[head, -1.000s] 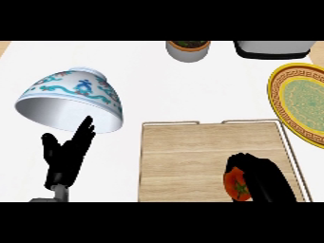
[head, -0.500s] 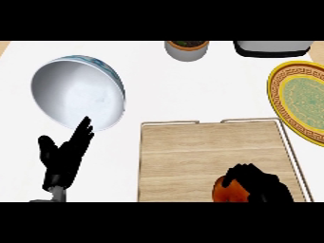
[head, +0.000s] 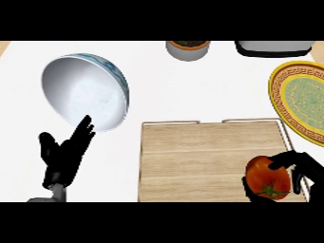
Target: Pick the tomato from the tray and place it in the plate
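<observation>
The right hand (head: 306, 172) came in at the lower right corner of the view, its black fingers and thumb curled round the tomato (head: 267, 178), which sat at the right end of the wooden tray (head: 192, 161), close to the tray's near edge. The tomato showed red with a small green stem patch facing the camera. The tray lay on the white tabletop (head: 192, 90), with a thin metal rail along its far and right sides. Beyond the tray's right edge lay the plate (head: 310, 103), yellow-rimmed with a green patterned centre, partly cut off by the view's right border and apart from the tomato. The left hand (head: 62, 156) rested at the lower left with its fingers straight and pointing up, holding nothing. Just above it a large white bowl (head: 87, 97) with a blue-green rim stood tilted, its inside facing the camera. At the far edge of the tabletop stood a small grey pot (head: 188, 49) and a dark-and-white object (head: 273, 47).
</observation>
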{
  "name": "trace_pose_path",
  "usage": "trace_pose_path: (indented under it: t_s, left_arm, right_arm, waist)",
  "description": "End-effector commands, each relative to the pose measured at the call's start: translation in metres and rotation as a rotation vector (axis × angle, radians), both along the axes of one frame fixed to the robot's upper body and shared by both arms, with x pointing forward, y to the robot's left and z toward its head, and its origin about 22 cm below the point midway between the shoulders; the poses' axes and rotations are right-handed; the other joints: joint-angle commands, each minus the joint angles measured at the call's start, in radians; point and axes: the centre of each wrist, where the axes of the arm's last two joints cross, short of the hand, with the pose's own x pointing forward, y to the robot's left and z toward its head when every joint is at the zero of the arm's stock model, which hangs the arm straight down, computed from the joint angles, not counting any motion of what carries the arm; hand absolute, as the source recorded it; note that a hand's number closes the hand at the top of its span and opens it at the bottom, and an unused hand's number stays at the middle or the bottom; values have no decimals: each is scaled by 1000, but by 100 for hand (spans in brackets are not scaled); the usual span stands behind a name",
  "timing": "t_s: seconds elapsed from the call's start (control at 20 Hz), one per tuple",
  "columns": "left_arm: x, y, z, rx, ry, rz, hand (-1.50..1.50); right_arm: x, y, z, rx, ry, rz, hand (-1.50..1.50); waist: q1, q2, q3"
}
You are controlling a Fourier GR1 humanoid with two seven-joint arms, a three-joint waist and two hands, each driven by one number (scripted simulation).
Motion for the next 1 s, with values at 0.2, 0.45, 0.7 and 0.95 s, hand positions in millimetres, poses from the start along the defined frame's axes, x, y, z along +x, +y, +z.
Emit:
trace_pose_path:
  t_s: [0.2,0.45,0.7,0.95]
  left_arm:
    - [-9,-1,-3,-6,20,4,0]
    - [-3,-16,-16,3,25,-12,0]
    - [7,-8,-10,-11,8,-26,0]
    - [5,-5,-3,-9,2,-40,0]
  right_arm:
    - [45,-88,-9,162,-116,-164,150]
    - [78,-140,-13,105,-166,-224,150]
    - [127,-181,-37,114,-180,-297,150]
    - [158,-215,-48,96,-173,-275,150]
  waist:
    - [13,4,-1]
    - [9,5,-2]
    - [22,10,-1]
    - [34,12,0]
